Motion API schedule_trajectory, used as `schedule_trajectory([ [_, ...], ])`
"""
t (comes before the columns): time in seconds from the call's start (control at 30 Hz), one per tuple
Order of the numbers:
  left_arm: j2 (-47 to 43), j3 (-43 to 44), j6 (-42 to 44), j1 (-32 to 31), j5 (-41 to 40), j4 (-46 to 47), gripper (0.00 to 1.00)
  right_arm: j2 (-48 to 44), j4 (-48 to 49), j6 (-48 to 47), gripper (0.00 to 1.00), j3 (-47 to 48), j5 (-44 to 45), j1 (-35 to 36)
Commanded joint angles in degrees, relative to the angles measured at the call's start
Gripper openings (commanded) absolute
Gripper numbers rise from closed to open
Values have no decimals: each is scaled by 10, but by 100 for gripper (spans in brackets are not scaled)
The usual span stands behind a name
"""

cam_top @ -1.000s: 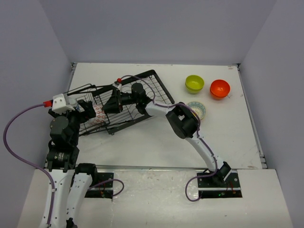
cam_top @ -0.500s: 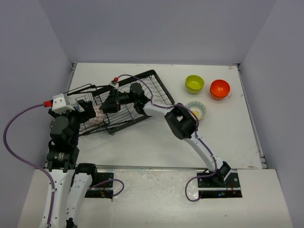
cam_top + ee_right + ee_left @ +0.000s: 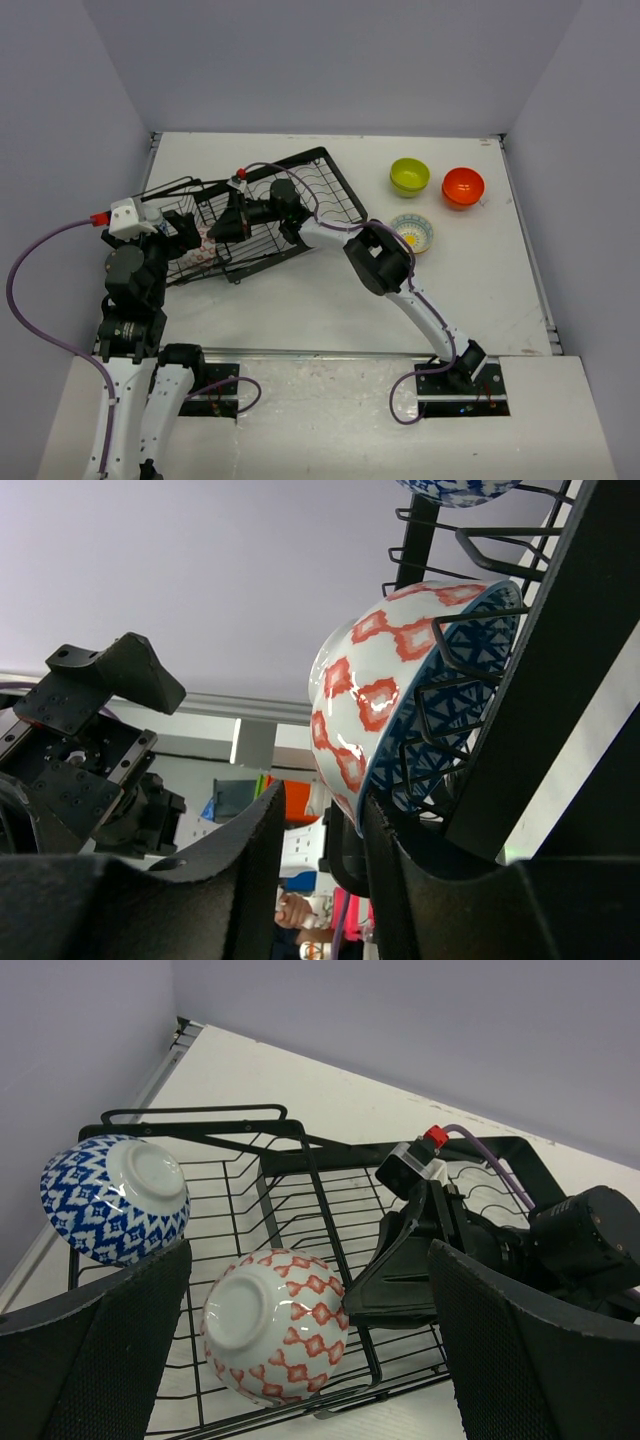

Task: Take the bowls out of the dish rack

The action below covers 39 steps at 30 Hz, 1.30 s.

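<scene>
1. your left gripper [image 3: 307, 1260] stands spread wide and holds nothing. its two black, grainy fingers [image 3: 120, 1360] frame the left wrist view, and the picture's lower edge cuts them off.
2. the blue-and-white bowl [image 3: 115, 1200] lies on its side at the left end of the dish rack [image 3: 330, 190], its glossy white foot ring toward the left wrist camera.
3. the red-and-white bowl [image 3: 277, 1325] leans on edge among the thin black wires, just right of the blue one and apart from it.
4. your right gripper [image 3: 323, 810] has its jaws at a slim gap right at that bowl's rim. you cannot tell whether they pinch the rim or only sit beside it.
5. the rack is a rectangular wire grid, askew on the white table [image 3: 300, 300]. from above, the arms hide most of both bowls in it.
6. right of the rack, the lime green bowl [image 3: 409, 176] and the orange-red bowl [image 3: 463, 187] sit upright side by side. the cream bowl [image 3: 413, 232] is nearer, partly behind your right arm.
</scene>
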Motion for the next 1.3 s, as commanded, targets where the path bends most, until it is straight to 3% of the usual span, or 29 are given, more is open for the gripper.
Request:
schedule_trajectory([
  [0.0,-4,13,9,-4,-8,8,100,-3,3,0,35,7,11,13],
  [0.63,-4,12,7,-4,-9,8,100,24,110,95,19,34,17,18],
  [0.67,-4,12,7,-4,-8,8,100,25,116,98,15,35,18,18],
  [1.27,-8,11,8,-4,-11,7,100,27,195,160,5,26,50,20],
])
